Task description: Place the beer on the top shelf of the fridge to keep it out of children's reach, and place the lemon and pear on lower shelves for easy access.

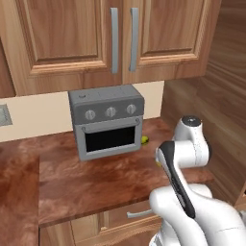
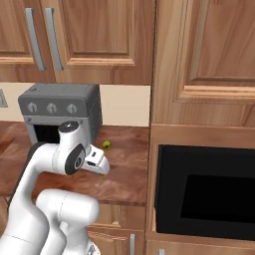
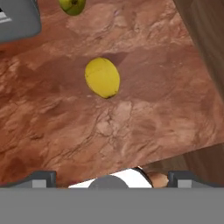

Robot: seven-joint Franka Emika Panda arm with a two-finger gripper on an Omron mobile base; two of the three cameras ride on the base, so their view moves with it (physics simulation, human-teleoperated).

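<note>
Two fruits lie near the grey knobbed toaster oven: bright yellow oval lemon under my spread gripper, greenish pear beside the oven; I should centre over the lemon before descending

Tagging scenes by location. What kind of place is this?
A simulated home kitchen, by the look of it: wooden wall cabinets over a reddish stone counter, a grey toaster oven against the wall, and a lemon lying on the counter.
</note>
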